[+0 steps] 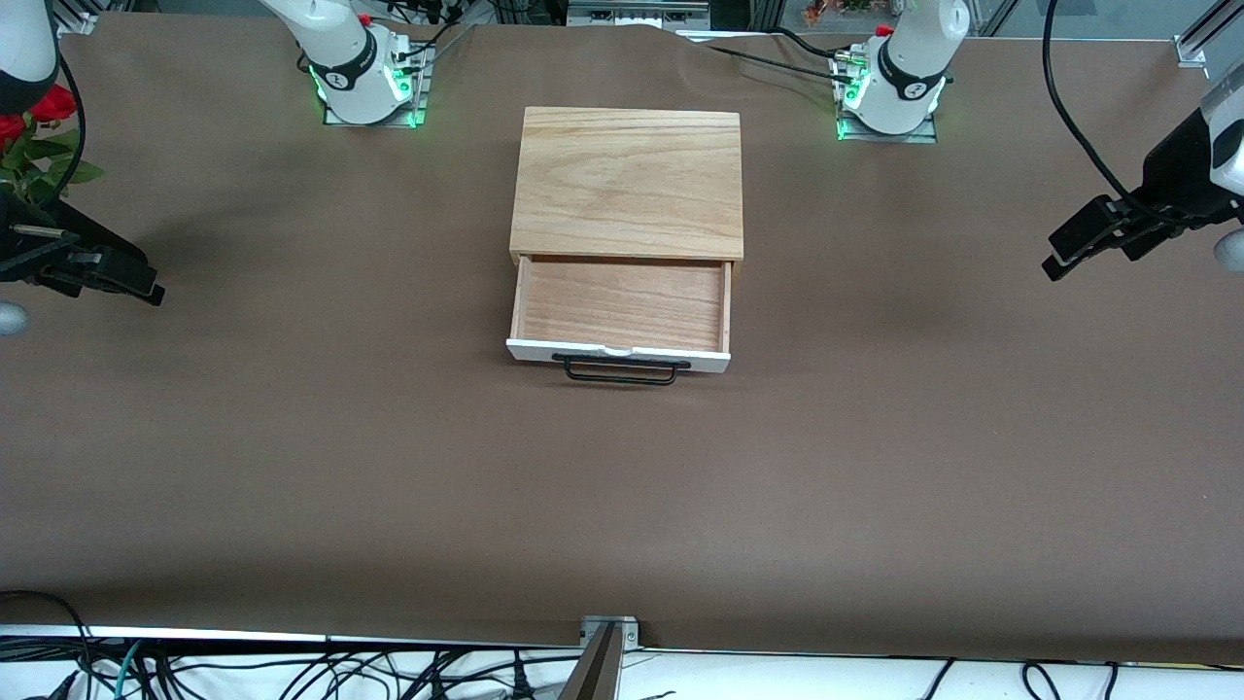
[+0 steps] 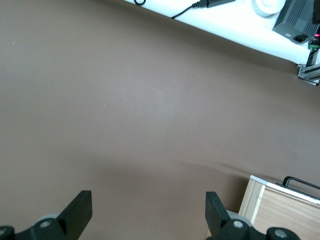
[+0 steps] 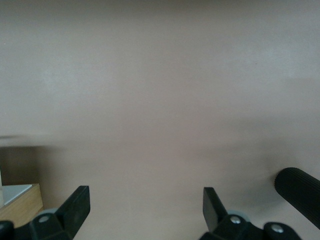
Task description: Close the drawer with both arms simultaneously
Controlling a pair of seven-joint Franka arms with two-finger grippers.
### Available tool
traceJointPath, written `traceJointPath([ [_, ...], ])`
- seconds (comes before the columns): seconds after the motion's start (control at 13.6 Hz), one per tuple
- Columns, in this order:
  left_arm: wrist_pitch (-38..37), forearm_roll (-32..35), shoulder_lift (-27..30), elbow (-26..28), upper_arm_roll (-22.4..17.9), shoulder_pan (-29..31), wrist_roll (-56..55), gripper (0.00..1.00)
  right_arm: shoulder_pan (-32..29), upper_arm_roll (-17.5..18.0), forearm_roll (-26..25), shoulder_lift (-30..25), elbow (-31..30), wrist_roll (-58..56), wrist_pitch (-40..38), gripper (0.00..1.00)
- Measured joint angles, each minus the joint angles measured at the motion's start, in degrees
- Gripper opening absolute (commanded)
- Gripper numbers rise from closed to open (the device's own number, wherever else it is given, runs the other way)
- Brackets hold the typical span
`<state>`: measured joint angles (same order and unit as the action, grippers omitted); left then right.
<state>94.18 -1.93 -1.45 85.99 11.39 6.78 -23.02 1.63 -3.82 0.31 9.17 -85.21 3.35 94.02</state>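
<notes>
The light-wood box [image 1: 627,183] stands mid-table between the arm bases. Its drawer [image 1: 622,303] is pulled out toward the front camera, and its tray is empty. It has a white front panel [image 1: 618,354] and a black wire handle [image 1: 620,371]. My left gripper [image 1: 1057,261] hangs open and empty over the table at the left arm's end, well apart from the drawer. In the left wrist view [image 2: 148,202] a drawer corner [image 2: 285,210] shows. My right gripper [image 1: 146,288] hangs open and empty over the right arm's end; it also shows in the right wrist view [image 3: 146,200].
Red roses with green leaves [image 1: 39,131] sit at the right arm's end. Cables [image 1: 292,671] and a metal bracket [image 1: 608,632] lie along the table edge nearest the front camera. A black ribbed cylinder [image 3: 300,192] and a light-wood corner [image 3: 20,207] show in the right wrist view.
</notes>
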Motion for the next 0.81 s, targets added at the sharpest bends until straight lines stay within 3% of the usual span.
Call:
traceJointPath([
  [0.37, -1.3, 0.0, 0.0, -0.2, -0.4, -0.6, 0.0, 1.00, 0.3, 0.3, 0.0, 0.0, 0.0, 0.0, 0.0, 1.00],
  [0.59, -1.8, 0.0, 0.0, -0.2, -6.1, -6.8, -0.1, 1.00, 0.4, 0.3, 0.0, 0.0, 0.0, 0.0, 0.0, 1.00],
  [0.81, -2.8, 0.0, 0.0, -0.4, -7.5, -7.8, -0.1, 1.00, 0.4, 0.3, 0.0, 0.0, 0.0, 0.0, 0.0, 1.00],
])
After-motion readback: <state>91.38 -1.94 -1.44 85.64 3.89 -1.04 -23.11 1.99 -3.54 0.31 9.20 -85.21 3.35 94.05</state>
